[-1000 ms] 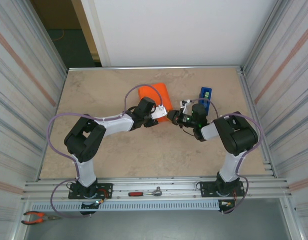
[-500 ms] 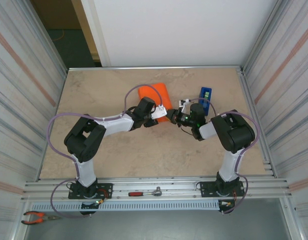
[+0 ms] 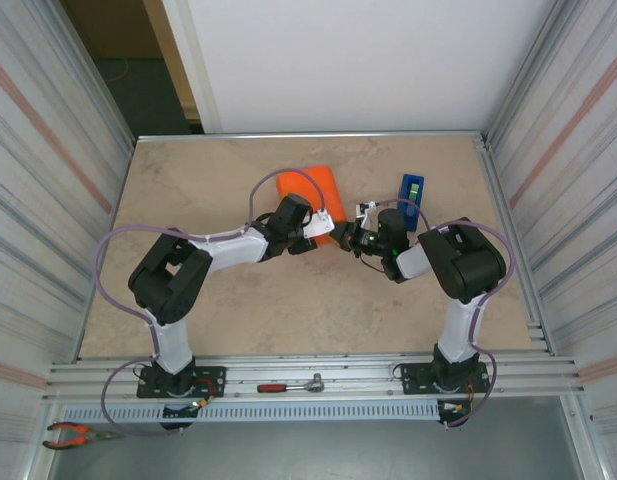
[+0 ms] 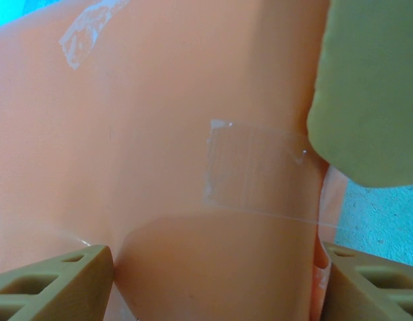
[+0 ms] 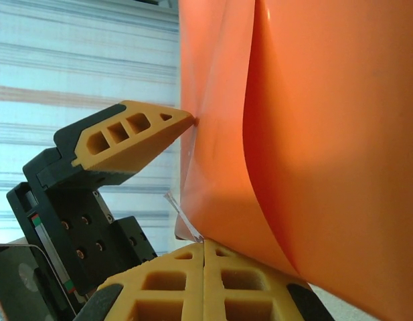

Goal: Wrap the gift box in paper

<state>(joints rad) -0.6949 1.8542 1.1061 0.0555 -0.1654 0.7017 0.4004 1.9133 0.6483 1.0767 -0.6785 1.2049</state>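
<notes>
The gift box is hidden inside the orange paper (image 3: 308, 192), which lies as a wrapped parcel at mid-table. In the left wrist view the paper (image 4: 146, 134) carries a clear tape piece (image 4: 256, 175) over a fold. My left gripper (image 3: 321, 222) (image 4: 216, 284) straddles the parcel's near right end, one finger against each side. My right gripper (image 3: 346, 233) (image 5: 204, 244) sits just right of it, shut, pinching a clear tape strip (image 5: 183, 217) whose free end leans on the paper (image 5: 326, 134). One of the right fingers (image 4: 370, 87) presses the paper by the taped fold.
A blue tape dispenser (image 3: 411, 193) stands just right of the right gripper. A ratchet wrench (image 3: 293, 385) lies on the front rail and pliers (image 3: 73, 434) at the bottom left. Corrugated walls close in the table (image 3: 188, 180) on both sides.
The right gripper has crept slightly left toward the parcel with its tape strip. The left arm and the parcel have stayed put.
</notes>
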